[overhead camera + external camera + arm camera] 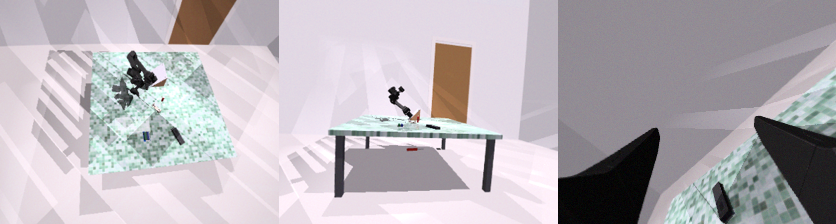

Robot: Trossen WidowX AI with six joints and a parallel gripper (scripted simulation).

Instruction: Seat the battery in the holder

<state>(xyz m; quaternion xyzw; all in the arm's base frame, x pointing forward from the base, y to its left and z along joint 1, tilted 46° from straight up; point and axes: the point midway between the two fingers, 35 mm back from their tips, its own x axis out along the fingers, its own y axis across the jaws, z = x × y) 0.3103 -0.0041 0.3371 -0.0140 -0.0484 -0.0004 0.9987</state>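
1. The table (106, 155) has a mottled green-and-white checkered top on dark square legs.
2. The black jointed arm (135, 72) stands at the far side of the top, folded, throwing a jagged shadow to its left.
3. The gripper (706, 134) has its two dark wedge-shaped fingers spread wide, with nothing between them.
4. The battery (146, 136), a small red piece, lies near the middle of the top, well apart from the fingers.
5. The holder (177, 136), a small whitish piece, lies near the battery on its near side, angled.
6. A slim black block and a piece banded blue and green lie on the near part of the top.
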